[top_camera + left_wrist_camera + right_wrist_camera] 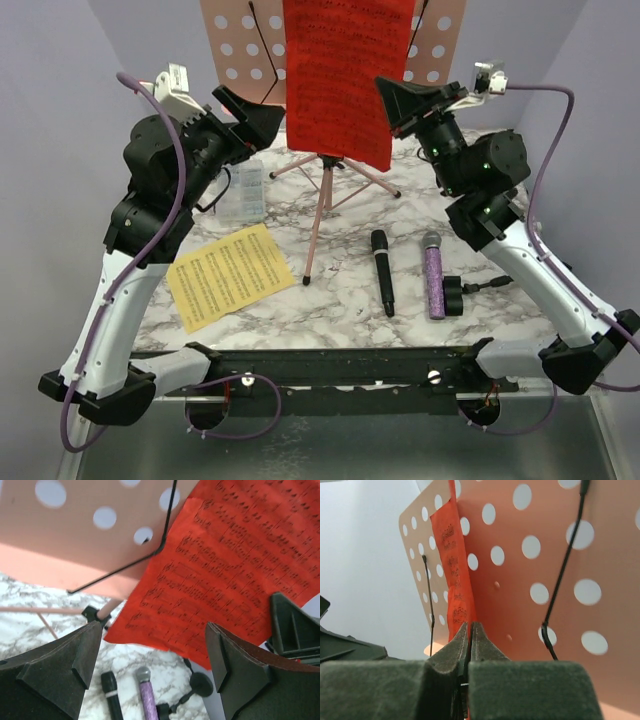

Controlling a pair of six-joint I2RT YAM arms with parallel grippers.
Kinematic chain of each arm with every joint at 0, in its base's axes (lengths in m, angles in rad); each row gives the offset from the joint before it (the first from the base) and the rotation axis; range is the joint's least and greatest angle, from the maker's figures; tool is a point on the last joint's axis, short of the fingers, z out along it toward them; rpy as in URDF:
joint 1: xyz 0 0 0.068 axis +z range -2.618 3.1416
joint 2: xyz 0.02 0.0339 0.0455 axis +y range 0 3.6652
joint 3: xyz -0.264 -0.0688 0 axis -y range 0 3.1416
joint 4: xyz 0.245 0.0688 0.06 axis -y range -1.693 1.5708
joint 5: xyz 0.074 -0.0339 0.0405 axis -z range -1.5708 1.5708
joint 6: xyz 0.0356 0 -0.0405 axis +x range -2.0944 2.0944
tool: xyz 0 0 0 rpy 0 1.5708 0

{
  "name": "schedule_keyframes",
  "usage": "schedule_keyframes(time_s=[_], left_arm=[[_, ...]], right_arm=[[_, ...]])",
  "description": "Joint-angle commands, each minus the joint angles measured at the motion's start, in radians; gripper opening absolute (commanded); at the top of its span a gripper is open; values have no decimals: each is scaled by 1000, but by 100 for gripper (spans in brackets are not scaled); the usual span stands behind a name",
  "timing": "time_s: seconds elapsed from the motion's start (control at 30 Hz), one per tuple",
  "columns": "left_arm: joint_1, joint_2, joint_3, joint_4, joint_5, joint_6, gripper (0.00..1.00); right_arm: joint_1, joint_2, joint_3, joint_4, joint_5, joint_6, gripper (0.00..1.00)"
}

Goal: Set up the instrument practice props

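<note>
The pink perforated music rack stands on thin tripod legs at the back. The red music sheet hangs in front of it. My right gripper is shut on the sheet's right edge; in the right wrist view the jaws pinch the red sheet in front of the rack. My left gripper is open and empty by the sheet's left edge. The yellow music sheet, black microphone, purple glitter microphone and one black mic holder lie on the table. A second holder is not in view.
The clear plastic compartment box sits left of the tripod, under my left arm. The left wrist view shows the rack, the red sheet, both microphones and the holder's round base.
</note>
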Motion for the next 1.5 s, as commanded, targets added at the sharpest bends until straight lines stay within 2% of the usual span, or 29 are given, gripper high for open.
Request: schedule_keyframes(time_s=[0.0, 0.13, 0.4, 0.53, 0.77, 1.03, 1.33, 1.47], left_arm=[[-1, 59, 140, -6, -93, 47, 90], [0, 135, 252, -5, -139, 79, 84], [2, 278, 416, 11, -110, 107, 68], [2, 288, 400, 62, -132, 118, 66], [3, 298, 373, 93, -128, 134, 51], [4, 304, 352, 124, -164, 173, 44], [4, 326, 355, 135, -130, 200, 32], [4, 332, 356, 135, -124, 212, 29]], right_arm=[[-44, 62, 149, -95, -97, -20, 0], [-79, 125, 244, -118, -143, -24, 0], [-89, 184, 342, -142, -151, -60, 0], [-90, 199, 372, -151, -152, -81, 0], [-92, 194, 364, -139, -137, -95, 0], [-92, 213, 408, -145, -129, -116, 0], [-91, 254, 474, -165, -127, -141, 0], [-92, 273, 503, -172, -125, -155, 0]])
